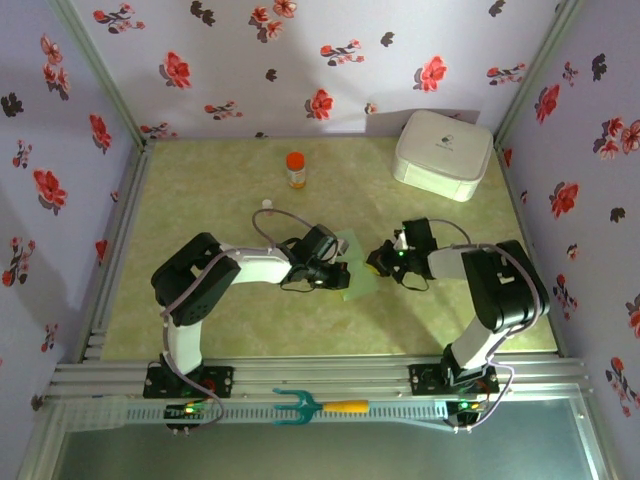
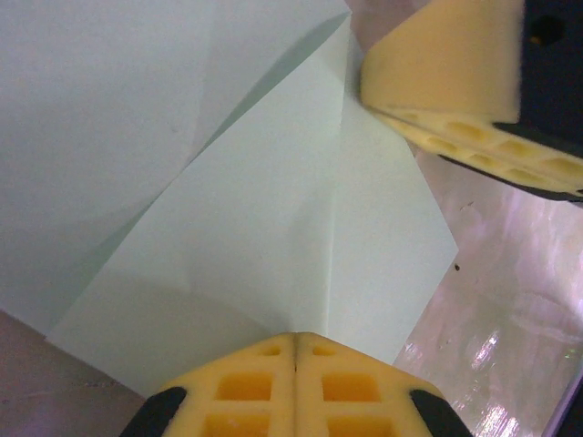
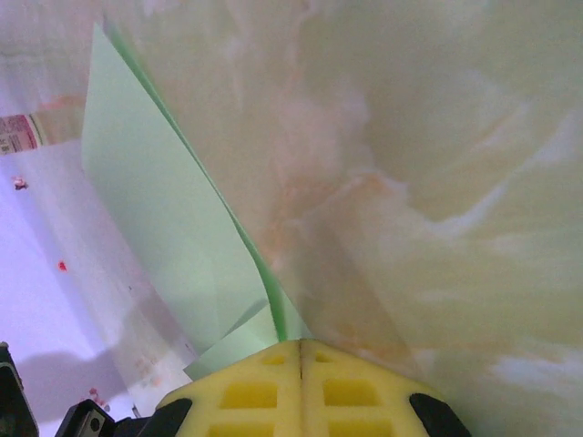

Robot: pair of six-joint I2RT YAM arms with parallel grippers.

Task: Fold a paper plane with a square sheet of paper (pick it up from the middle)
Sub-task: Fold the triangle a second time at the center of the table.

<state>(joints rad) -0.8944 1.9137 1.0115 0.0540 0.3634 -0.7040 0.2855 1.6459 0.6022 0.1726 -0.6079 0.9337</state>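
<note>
The pale mint-green sheet of paper is creased and partly folded, held between both arms at mid-table. In the left wrist view the paper shows diagonal folds and a straight crease running down to my left gripper, whose yellow pads are pressed together on its near edge. The right gripper's pads meet the paper's far corner there. In the right wrist view the paper stands almost edge-on, and its green edge runs into the seam of my right gripper, which is shut on it. From above, the left gripper and right gripper face each other.
A white rounded box stands at the back right. An orange-capped bottle stands at the back centre, with a small white object nearer. A teal fork-shaped tool with a yellow handle lies on the front rail. Flowered walls enclose the table.
</note>
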